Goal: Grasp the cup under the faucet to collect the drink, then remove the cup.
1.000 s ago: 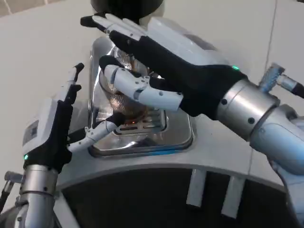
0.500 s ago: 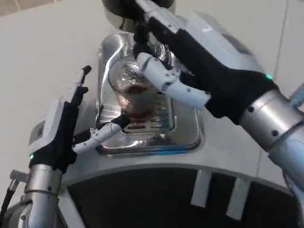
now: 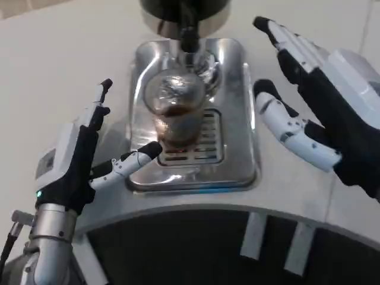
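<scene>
Two hands flanked a clear cup [image 3: 176,116] that stood on the steel drip tray [image 3: 237,160] beneath the black faucet [image 3: 187,29], dark drink in its base; the left hand [image 3: 80,157] was spread open beside the tray; the right hand [image 3: 323,110] hovered released, fingers apart, clear of the cup.

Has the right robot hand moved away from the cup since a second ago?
Yes. The right robot hand has pulled off to the right of the cup, now clear of the drip tray.
</scene>
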